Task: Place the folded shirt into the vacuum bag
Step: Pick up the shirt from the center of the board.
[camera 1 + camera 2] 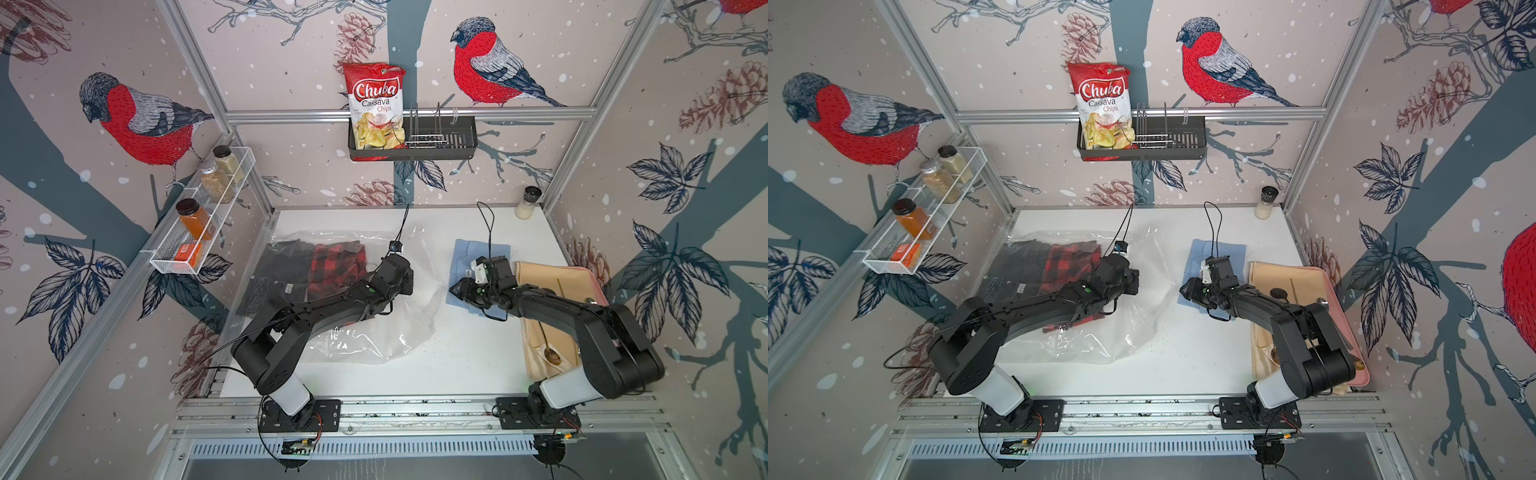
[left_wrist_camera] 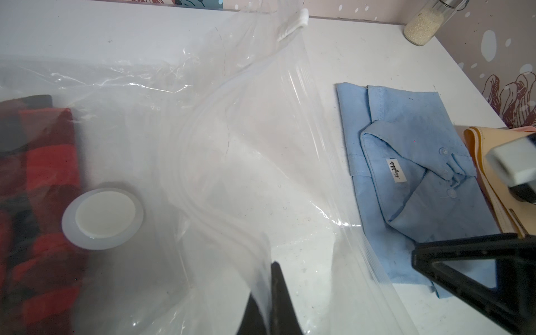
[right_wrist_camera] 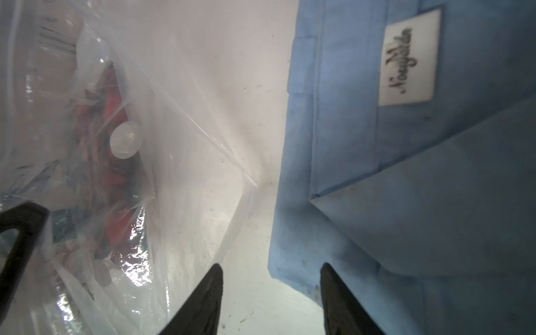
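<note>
One folded shirt [image 1: 469, 253], light blue, is laid flat on the white bench [image 1: 457, 357] right of centre. It lies outside the vacuum bag [image 1: 411, 332], just beside the bag's mouth. Its long axis is run from the back wall toward the robot. Its collar and a white label [image 2: 396, 171] are turned upward. That detail is given only by the wrist views, since from above that part is covered by the right arm.

The bag is spread over the bench's left half, with its zip-seal band [image 2: 324, 162] turned toward the shirt. A round white valve [image 2: 103, 218] is shown whole by the wrist views alone. A red-and-black plaid shirt [image 1: 338, 262] and a dark garment [image 1: 278, 266] are seen inside the bag, and the whole of both is taken in only from above.

The left gripper [image 2: 271, 278] is hidden under its wrist in both top views. In the left wrist view its fingers are pressed together on the bag's upper film, which is raised off the bench. The right gripper [image 3: 272, 278] is held at the shirt's edge nearest the bag. Its fingers [image 3: 336, 295] are apart, one over the blue cloth and the other beside the bag's edge, with nothing clamped. A pink tray [image 1: 1356, 357] bearing cream cloth is set just right of the shirt.
</note>
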Controlling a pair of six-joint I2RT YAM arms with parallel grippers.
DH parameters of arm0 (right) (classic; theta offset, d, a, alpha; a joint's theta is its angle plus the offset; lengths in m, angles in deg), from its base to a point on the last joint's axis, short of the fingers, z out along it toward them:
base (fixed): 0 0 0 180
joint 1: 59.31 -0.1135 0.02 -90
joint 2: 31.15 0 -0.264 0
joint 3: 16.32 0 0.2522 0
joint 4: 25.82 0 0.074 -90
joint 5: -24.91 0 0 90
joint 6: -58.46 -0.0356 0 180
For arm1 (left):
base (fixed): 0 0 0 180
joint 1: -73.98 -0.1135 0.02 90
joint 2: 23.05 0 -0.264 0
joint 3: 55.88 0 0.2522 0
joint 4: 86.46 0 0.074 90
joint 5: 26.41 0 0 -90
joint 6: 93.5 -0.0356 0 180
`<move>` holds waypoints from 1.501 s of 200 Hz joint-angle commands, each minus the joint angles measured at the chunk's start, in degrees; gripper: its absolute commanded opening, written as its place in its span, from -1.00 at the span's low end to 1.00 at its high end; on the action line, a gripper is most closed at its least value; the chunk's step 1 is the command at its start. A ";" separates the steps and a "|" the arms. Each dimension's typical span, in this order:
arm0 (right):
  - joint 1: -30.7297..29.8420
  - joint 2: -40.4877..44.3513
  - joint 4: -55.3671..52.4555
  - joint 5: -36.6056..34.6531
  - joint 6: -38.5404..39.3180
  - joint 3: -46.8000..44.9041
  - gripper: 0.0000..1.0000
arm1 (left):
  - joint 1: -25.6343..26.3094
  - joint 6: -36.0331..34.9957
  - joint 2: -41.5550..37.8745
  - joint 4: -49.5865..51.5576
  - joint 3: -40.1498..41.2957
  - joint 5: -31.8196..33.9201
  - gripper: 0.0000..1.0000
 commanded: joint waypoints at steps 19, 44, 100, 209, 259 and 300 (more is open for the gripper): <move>-2.51 -0.70 -3.85 -6.50 1.18 -4.29 0.06 | 0.09 -1.34 0.00 -0.11 -0.67 1.18 -1.00; -5.51 5.19 -5.56 -10.15 -1.98 -10.97 0.06 | 0.35 -1.74 0.17 -0.15 -1.00 0.76 -1.00; -8.78 25.49 -13.04 -14.20 -7.73 -17.40 0.06 | 3.29 -2.42 5.70 -0.65 -4.97 0.14 -1.00; -2.80 4.76 -16.13 -18.60 11.54 15.12 0.08 | 3.66 -2.21 10.36 -1.17 -6.36 4.10 -1.00; -4.46 -15.40 -17.61 -22.95 16.73 30.72 -0.07 | 3.29 -2.66 8.63 -0.91 -5.41 3.94 -1.00; -6.03 -24.61 -20.86 -28.97 18.19 39.40 -0.09 | 3.29 -2.71 8.15 -0.99 -5.44 3.32 -1.00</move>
